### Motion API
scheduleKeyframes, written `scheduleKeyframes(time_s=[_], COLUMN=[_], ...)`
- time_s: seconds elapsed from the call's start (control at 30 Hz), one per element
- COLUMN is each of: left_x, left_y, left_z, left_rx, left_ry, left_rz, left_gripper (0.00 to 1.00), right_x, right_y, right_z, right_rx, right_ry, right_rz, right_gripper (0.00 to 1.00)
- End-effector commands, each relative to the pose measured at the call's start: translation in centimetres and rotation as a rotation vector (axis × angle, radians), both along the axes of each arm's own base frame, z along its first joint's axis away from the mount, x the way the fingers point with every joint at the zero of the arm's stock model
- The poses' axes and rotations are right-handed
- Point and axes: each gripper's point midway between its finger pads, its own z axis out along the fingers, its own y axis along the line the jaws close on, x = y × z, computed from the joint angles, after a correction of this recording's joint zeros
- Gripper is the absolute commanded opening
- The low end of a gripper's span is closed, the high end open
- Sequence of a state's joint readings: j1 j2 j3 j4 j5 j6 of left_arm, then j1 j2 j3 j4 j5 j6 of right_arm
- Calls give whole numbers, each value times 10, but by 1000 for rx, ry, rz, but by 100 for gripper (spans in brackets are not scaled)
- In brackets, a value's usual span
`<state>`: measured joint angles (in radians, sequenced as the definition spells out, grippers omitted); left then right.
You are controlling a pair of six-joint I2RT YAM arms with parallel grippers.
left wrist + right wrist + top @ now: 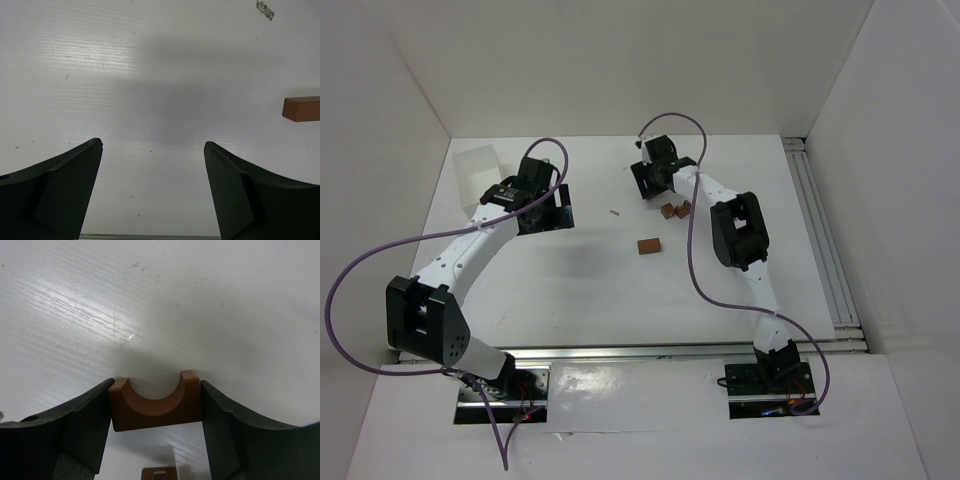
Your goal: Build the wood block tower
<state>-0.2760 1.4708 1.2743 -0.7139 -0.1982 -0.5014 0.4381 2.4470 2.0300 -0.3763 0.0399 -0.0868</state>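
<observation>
Wood block (pixel 301 109) partly off-frame

My left arm (pixel 460 255) rises from its base at the near left, folds at the elbow and reaches toward the far side. At its end, the left gripper (pixel 152 145) points down with its fingers spread wide apart. My right arm (pixel 750 280) stretches from the near right toward the far middle. The right gripper (pixel 156 390) is clamped on a wood block (pixel 155 410), with a finger pressed against each side.
</observation>
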Motion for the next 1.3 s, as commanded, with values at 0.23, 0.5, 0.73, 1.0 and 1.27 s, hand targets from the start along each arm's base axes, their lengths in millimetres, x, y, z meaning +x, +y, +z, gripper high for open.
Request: scheduleKeyframes(time_s=[0.23,0.5,0.73,1.0,1.27], left_x=[4,5,-2,-8,-9], left_y=[-2,-8,2,-2,4], left_z=[14,8,11,7,6], left_rx=[-16,-39,17,3,29], left_ry=[-44,-55,-78,-73,-70], left_rz=[-14,-50,-40,-49,-32], left_gripper=[96,95,94,94,94], right_x=[-36,-179,-285,-317,-307], right_y=[-54,-97,-118,-114,-115], right_z=[107,85,55,36,6], right_rx=[38,87,41,-33,-101], right_ry=[144,477,737,901,927], right_rz=[-259,-381,-426,-425,-452], right_gripper=[57,55,57,61,61])
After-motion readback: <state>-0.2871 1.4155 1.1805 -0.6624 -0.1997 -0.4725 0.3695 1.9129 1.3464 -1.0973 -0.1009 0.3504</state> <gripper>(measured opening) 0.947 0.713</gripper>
